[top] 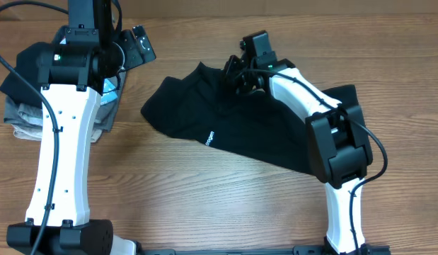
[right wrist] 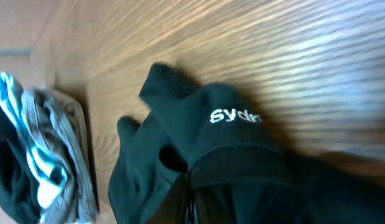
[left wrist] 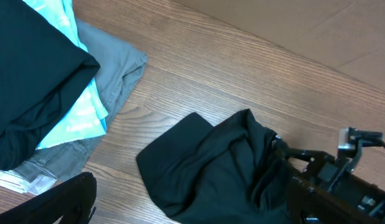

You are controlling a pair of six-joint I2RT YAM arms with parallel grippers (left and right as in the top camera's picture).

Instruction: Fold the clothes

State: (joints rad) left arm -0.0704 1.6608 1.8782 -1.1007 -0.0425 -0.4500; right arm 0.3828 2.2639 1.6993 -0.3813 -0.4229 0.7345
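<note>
Overhead view: large plain black soft-fabric T-shirt (top: 233, 131) crumpled mid wooden worktop (top: 204, 205), small white lettering facing up. Right jaws clamped on its bunched upper edge. Left jaws wide apart, empty, near stacked grey and light-blue garments (top: 20, 117).

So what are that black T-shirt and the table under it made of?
The black T-shirt looks like soft, matte knit fabric, probably cotton: it slumps into loose folds, and it carries small white lettering that looks stitched. The table shows brown wood grain with a slight sheen. Whether it is solid wood or a printed laminate cannot be told from here.
</note>
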